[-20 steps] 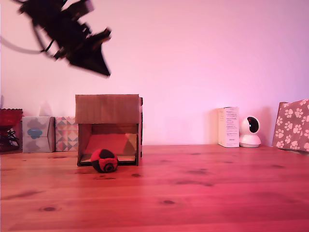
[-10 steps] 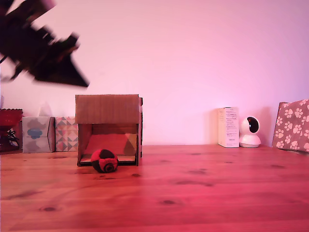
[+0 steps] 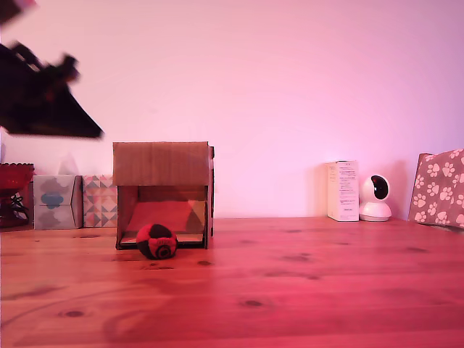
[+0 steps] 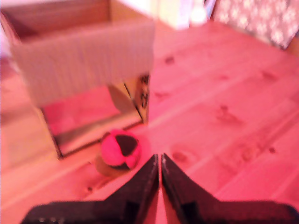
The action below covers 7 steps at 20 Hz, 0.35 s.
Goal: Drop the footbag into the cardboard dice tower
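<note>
Two tissue boxes (image 3: 75,201) stand left of the cardboard dice tower (image 3: 162,193) near the table's (image 3: 290,290) back edge. The footbag (image 3: 156,241) lies at its front opening, well below the clenched, empty gripper (image 4: 160,161).

Red and black panels are seen on the footbag (image 3: 156,241). Plain brown corrugated card is shown by the cardboard dice tower (image 3: 162,163), with a reddish ramp inside. The tool (image 4: 160,161) is black. A reddish wood grain with dark knots is displayed by the counter (image 3: 304,283). White paw prints are carried by a brownish box (image 3: 438,187).
</note>
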Tool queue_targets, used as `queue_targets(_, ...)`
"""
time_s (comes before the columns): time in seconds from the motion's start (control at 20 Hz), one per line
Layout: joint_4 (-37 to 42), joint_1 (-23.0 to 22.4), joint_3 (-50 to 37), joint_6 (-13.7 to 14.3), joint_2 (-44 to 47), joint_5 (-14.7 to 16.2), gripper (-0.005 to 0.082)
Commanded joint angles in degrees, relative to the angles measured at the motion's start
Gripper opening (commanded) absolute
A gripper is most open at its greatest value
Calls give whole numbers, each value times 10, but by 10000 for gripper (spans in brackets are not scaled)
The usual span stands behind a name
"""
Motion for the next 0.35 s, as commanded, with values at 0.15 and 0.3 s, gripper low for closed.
queue_targets(0.15,-20,37,-57,-13,-85,0,-24)
queue_targets(0.3,-48,60,-80,-14,-147,0,-24)
